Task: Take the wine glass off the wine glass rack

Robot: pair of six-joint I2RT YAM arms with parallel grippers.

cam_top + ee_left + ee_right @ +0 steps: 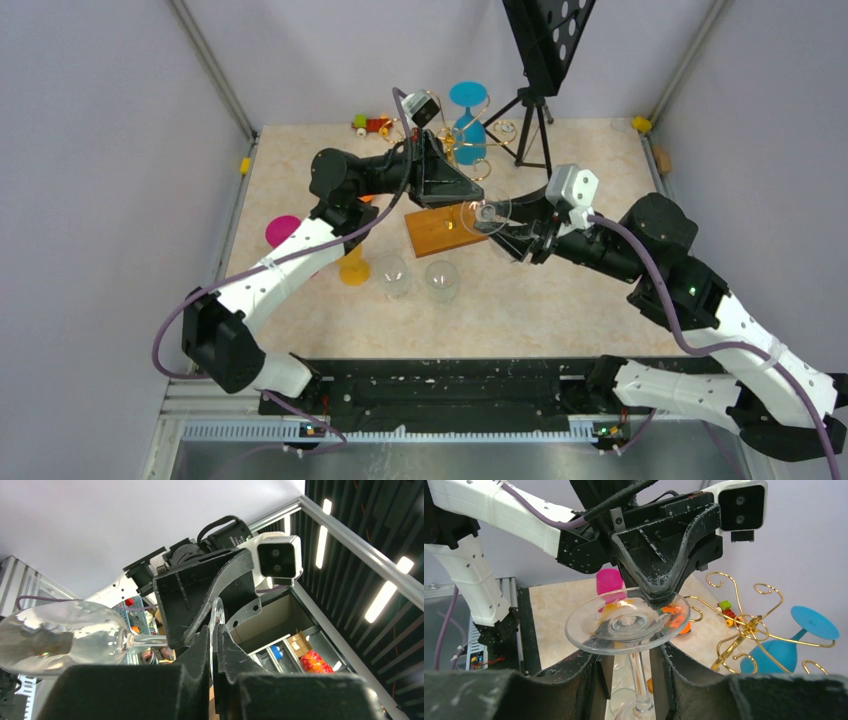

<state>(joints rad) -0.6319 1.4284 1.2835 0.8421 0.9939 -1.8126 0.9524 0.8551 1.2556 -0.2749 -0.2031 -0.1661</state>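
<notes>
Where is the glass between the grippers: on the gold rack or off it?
Off it. The glass sits by its stem in the right gripper, clear of the gold rack.

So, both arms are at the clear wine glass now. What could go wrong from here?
1. The left gripper pinches the foot's rim of the wine glass while its stem sits between the fingers of the right gripper: opposing pulls could snap the stem.
2. The wine glass rack and its blue glass are close; a swing could hit them.
</notes>
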